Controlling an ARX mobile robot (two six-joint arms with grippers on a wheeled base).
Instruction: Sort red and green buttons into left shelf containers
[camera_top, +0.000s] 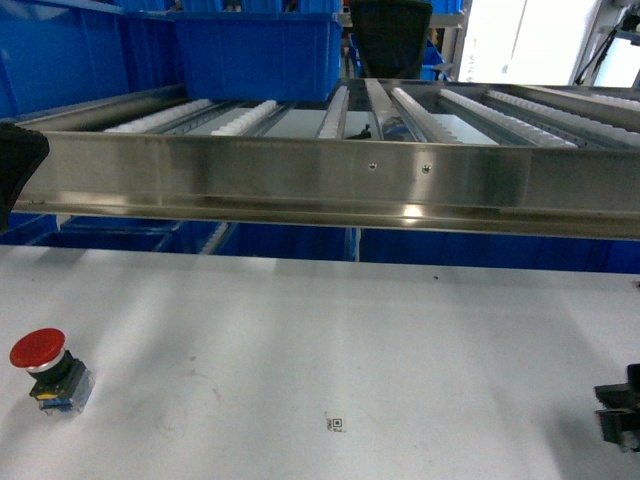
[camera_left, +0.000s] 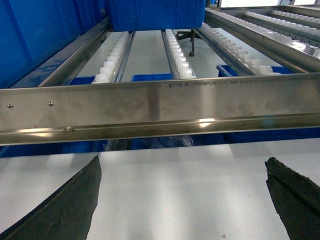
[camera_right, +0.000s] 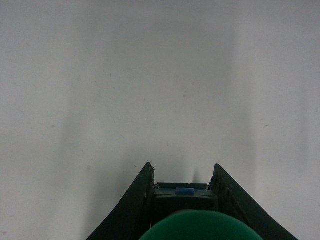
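The red button (camera_top: 40, 362) stands on the white table (camera_top: 330, 340) at the front left, red cap up, with no gripper touching it. The green button (camera_right: 195, 227) fills the bottom of the right wrist view, and my right gripper (camera_right: 182, 168) is shut on its dark block base, just above the table. In the head view that gripper (camera_top: 620, 412) shows only as a black part at the right edge. My left gripper (camera_left: 183, 159) is open wide over bare table, facing the shelf rail. Large blue tubs (camera_top: 255, 50) sit on the roller shelf behind.
A steel rail (camera_top: 330, 180) fronts the roller shelf (camera_top: 450, 115) across the whole width, above table height. More blue bins (camera_top: 150, 238) lie under it. A black shape (camera_top: 15, 170) hangs at the left edge. A small printed marker (camera_top: 336, 423) lies on the table.
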